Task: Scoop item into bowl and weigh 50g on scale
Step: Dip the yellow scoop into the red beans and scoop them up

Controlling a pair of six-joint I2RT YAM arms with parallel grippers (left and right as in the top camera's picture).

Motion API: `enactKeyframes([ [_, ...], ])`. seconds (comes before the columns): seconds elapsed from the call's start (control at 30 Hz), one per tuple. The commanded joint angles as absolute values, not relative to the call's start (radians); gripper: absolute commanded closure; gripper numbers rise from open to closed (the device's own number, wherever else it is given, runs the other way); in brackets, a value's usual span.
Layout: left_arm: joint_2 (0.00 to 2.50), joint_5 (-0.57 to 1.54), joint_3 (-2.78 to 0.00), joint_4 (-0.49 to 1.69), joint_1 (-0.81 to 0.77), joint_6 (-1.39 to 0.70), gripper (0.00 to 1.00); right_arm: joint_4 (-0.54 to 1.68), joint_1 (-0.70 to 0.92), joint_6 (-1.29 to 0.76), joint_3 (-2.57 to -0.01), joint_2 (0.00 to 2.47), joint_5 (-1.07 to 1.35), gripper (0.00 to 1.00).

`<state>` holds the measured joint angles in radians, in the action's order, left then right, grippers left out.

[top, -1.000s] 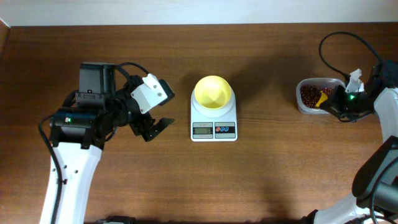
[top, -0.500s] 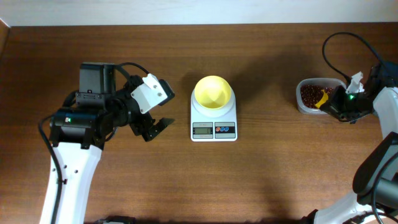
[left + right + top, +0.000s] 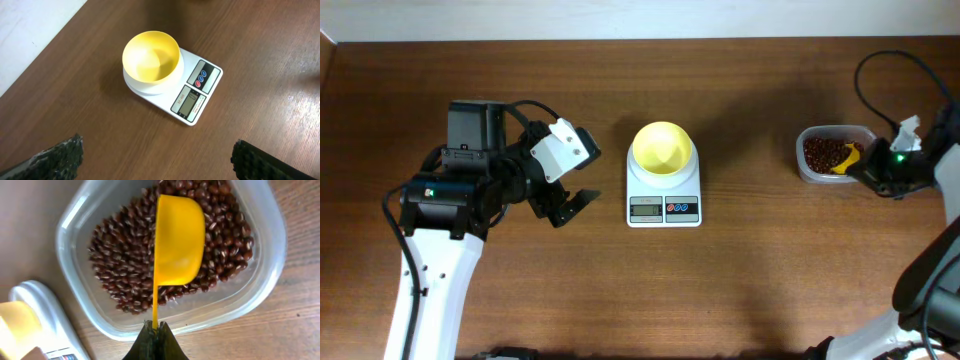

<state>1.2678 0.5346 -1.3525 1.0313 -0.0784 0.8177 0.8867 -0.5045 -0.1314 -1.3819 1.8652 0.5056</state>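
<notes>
Right wrist: glossy beans (image 3: 120,255) lie in clear tub (image 3: 274,255).

No text can be read; the scale (image 3: 172,97) has a display (image 3: 189,104) at its 5 o'clock edge, too small to make out.

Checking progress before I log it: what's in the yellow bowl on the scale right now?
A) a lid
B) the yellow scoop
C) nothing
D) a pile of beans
C: the bowl on the scale shows only its bare yellow inside, while the beans are all in the clear tub, with the scoop there too.
</notes>
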Motion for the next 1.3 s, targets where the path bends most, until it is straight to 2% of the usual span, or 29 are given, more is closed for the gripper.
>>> enactKeyframes([
  [0.0, 1.262, 0.535, -1.368, 1.031, -0.081, 0.808, 0.01, 0.878, -0.571, -0.104, -1.376, 1.847, 0.638, 0.96],
  [1.27, 1.262, 0.535, -1.368, 1.031, -0.081, 0.808, 0.01, 0.992, -0.658, 0.023, -1.376, 1.847, 0.891, 0.96],
])
